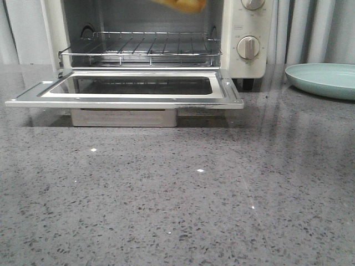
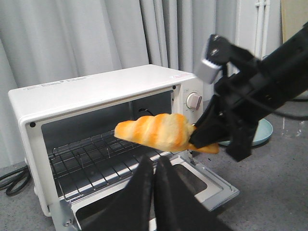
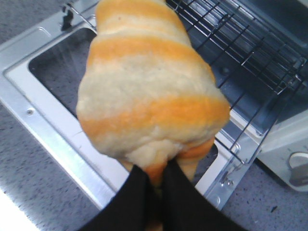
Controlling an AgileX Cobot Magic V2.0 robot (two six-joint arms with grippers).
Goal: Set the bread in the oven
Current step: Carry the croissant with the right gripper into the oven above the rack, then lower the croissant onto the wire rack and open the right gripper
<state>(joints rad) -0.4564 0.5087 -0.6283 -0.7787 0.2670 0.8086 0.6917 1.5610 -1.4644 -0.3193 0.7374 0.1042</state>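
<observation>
The bread [image 2: 156,131], a golden-orange roll with cream stripes, hangs in the air over the open door [image 1: 127,91] of the cream-white oven [image 2: 101,91]. My right gripper [image 3: 156,175] is shut on one tapered end of the bread [image 3: 149,91]; it shows as a black arm in the left wrist view [image 2: 207,132]. In the front view only the bread's lower edge [image 1: 183,4] shows at the top, in front of the oven's cavity. The wire rack [image 1: 141,47] is bare. My left gripper [image 2: 154,166] is shut and empty, held back from the oven's front.
A pale green plate [image 1: 324,79] lies on the grey speckled counter [image 1: 183,194] to the right of the oven. The oven's knobs [image 1: 248,47] are on its right side. Grey curtains hang behind. A black cord [image 2: 14,180] lies left of the oven.
</observation>
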